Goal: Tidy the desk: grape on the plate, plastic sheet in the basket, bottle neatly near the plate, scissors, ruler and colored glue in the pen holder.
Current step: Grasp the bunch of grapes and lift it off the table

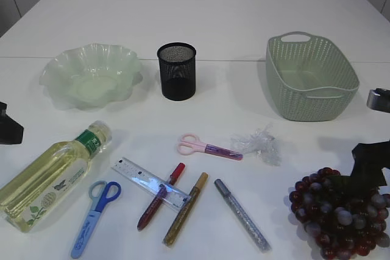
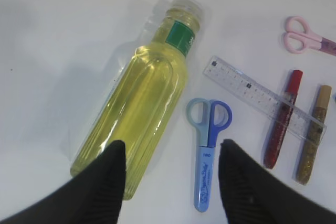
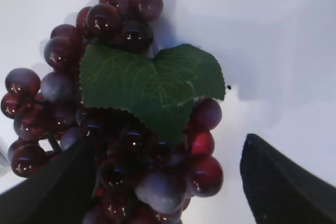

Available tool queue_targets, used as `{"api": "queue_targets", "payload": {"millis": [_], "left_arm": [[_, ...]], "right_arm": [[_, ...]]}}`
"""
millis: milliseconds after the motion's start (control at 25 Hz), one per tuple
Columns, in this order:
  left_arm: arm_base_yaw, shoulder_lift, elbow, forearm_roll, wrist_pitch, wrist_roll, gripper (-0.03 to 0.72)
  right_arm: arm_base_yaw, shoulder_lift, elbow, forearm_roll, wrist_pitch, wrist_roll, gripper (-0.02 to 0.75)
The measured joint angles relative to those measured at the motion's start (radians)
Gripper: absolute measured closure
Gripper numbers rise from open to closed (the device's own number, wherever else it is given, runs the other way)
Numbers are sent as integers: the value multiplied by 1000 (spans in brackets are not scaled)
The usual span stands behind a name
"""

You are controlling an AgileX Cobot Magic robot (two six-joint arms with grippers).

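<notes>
Dark-red grape (image 1: pixel 337 214) bunch lies under its green leaf (image 3: pixel 152 87).

You've got a white table (image 1: pixel 244 16) carrying a pale green plate (image 1: pixel 91 76) at back left, a black mesh pen holder (image 1: pixel 177 71) just to its right, and a green basket (image 1: pixel 311 77) at back right. Along the front, a bottle (image 1: pixel 52 175) lies on its side at the left, then blue scissors (image 1: pixel 94 210), a clear ruler (image 1: pixel 149 182) overlapping red glue (image 1: pixel 159 197), gold glue (image 1: pixel 184 209) and silver glue (image 1: pixel 241 214). Mid-table you see pink scissors (image 1: pixel 207 147) beside a crumpled plastic sheet (image 1: pixel 261 144), with the grape (image 1: pixel 338 214) at front right.
</notes>
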Motion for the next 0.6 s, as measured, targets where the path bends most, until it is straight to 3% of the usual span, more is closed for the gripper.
{"api": "queue_targets", "payload": {"millis": [600], "left_arm": [[0, 0, 0, 0, 29, 0, 273]], "right_arm": [[0, 154, -6, 125, -11, -73, 80]]}}
